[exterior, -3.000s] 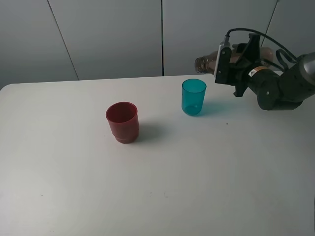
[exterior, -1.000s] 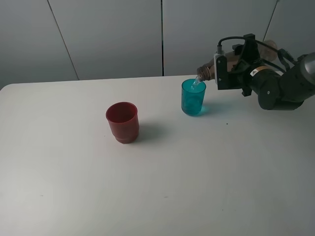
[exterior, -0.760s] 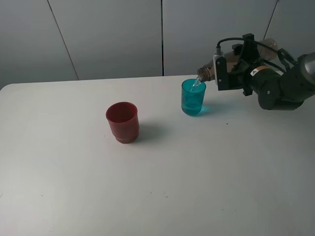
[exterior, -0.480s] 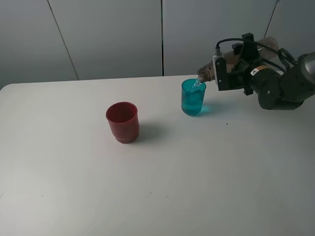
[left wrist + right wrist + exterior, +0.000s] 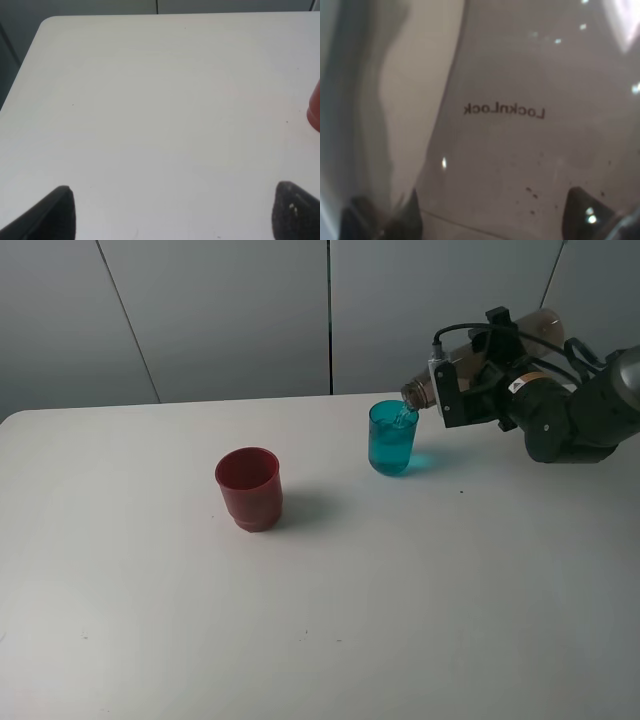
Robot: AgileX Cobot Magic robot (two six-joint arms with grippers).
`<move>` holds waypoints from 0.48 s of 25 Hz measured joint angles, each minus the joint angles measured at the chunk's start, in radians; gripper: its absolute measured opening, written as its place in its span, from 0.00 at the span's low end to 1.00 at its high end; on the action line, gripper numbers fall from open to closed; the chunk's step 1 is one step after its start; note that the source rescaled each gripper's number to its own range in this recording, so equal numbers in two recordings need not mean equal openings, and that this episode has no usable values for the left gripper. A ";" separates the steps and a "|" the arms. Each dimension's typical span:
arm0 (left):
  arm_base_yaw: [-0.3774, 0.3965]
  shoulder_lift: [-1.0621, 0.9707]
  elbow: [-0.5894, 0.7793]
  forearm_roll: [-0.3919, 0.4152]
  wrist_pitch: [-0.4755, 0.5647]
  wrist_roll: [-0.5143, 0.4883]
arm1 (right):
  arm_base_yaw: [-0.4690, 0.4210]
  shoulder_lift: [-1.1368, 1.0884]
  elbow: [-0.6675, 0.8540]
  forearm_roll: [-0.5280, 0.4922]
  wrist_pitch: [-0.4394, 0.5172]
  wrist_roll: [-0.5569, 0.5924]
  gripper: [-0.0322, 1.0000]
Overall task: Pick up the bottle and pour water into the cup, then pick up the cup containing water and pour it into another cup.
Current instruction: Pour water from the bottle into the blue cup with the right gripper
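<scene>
My right gripper is shut on the grey-brown bottle, which lies tipped nearly flat with its neck down over the rim of the teal cup. Water runs from the mouth into the teal cup, which stands upright at the back of the table and holds some water. The bottle's translucent wall fills the right wrist view. The dark red cup stands upright to the left, apart from both. My left gripper is open over bare table; the red cup's edge just shows in its view.
The white table carries only the two cups. Grey wall panels stand behind its back edge. The table's left edge and a dark gap beyond it show in the left wrist view.
The right gripper tipped the bottle over the teal cup's rim. Water began pouring and the level in the teal cup rose.
</scene>
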State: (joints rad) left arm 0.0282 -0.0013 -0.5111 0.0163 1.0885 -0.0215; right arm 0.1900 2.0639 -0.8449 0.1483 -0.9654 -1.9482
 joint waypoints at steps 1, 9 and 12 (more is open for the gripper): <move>0.000 0.000 0.000 0.000 0.000 0.000 | 0.000 0.000 0.000 -0.007 0.000 0.000 0.03; 0.000 0.000 0.000 0.000 0.000 0.000 | 0.000 0.000 0.000 -0.054 -0.030 -0.008 0.03; 0.000 0.000 0.000 0.000 0.000 0.000 | 0.000 0.000 0.000 -0.059 -0.044 -0.020 0.03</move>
State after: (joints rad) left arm 0.0282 -0.0013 -0.5111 0.0163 1.0885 -0.0215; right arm 0.1900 2.0639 -0.8449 0.0895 -1.0096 -1.9684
